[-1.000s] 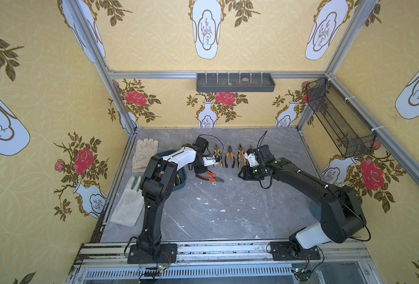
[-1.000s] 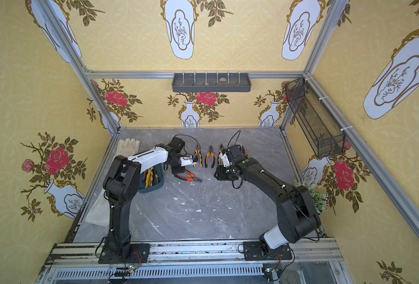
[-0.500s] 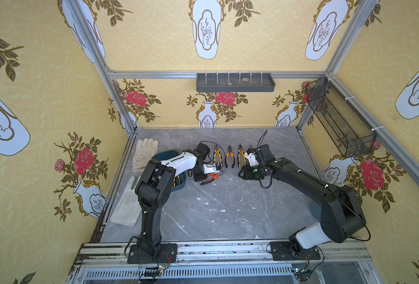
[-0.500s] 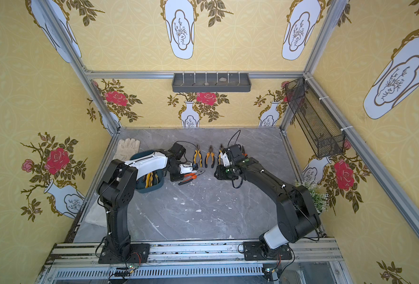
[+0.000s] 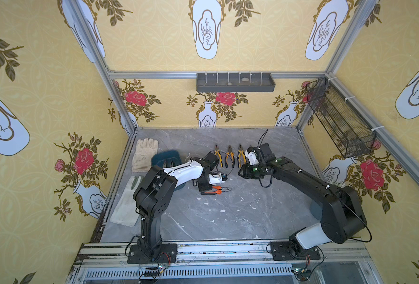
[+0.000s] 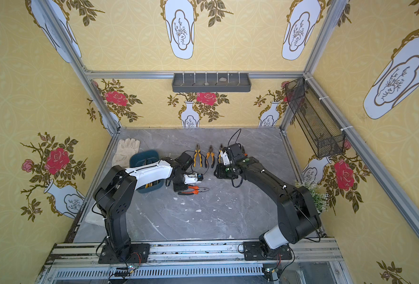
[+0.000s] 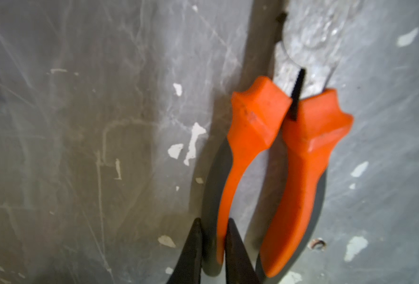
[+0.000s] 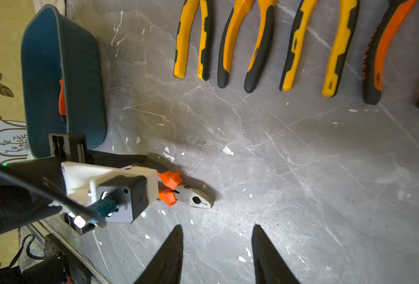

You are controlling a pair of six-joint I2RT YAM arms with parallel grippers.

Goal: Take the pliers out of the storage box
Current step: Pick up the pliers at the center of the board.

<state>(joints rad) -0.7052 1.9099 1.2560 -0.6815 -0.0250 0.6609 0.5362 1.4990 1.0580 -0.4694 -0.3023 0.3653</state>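
After moving level, left gripper (image 7: 213, 221) clamps orange pliers (image 7: 301, 147) handle; right gripper (image 8: 217, 226) agape, unmoved.

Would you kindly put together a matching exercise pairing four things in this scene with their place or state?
Things:
1. orange-handled pliers
2. storage box
3. right hand
4. grey tray

Places or states:
A. mounted high on the back wall
B. open, holding nothing
C. lying on the table, one handle pinched by the left hand
D. beside the glove, other pliers inside

Pairs: 1-C, 2-D, 3-B, 4-A.
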